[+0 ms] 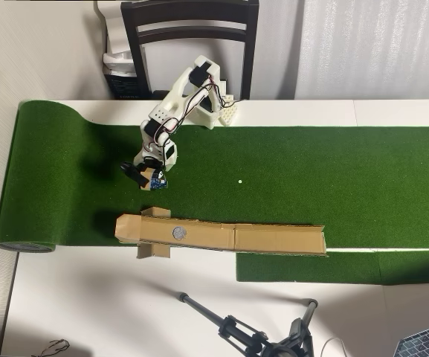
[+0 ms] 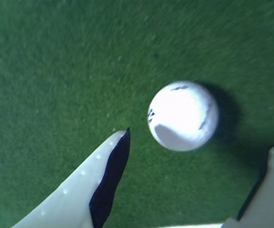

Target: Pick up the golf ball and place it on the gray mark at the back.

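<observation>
A: In the wrist view, what sits lower left?
B: The claw (image 2: 198,156), fingers apart; a dotted pale finger (image 2: 80,190) with a dark pad.
A: And right of it?
B: The golf ball (image 2: 183,115), round, white, on fuzzy green turf (image 2: 56,71), just beyond the tips, untouched.
A: Overhead?
B: The gray mark (image 1: 178,232), a flat disc on brown cardboard (image 1: 273,239), centre-left; open turf stretches right.
</observation>
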Tool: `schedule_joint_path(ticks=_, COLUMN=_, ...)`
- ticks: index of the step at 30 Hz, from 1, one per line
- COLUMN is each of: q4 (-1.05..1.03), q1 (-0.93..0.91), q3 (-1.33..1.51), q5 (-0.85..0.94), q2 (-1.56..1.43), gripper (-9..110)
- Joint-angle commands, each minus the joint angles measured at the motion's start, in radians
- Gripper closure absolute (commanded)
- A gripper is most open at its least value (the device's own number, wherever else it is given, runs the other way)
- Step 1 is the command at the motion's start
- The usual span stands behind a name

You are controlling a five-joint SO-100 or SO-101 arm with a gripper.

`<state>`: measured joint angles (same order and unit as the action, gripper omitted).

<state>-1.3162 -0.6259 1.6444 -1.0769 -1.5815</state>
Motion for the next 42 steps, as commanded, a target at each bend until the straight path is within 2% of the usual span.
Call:
schedule_joint_path(ticks=1, q4=0.011, q1=-0.018, q3=-0.094, q5=-0.040, q2=-0.018, gripper=57)
schedule_joint_path(ticks=42, q4=0.037, q1=0.015, q3=0.034, q5=-0.103, q2=0.034, gripper=57)
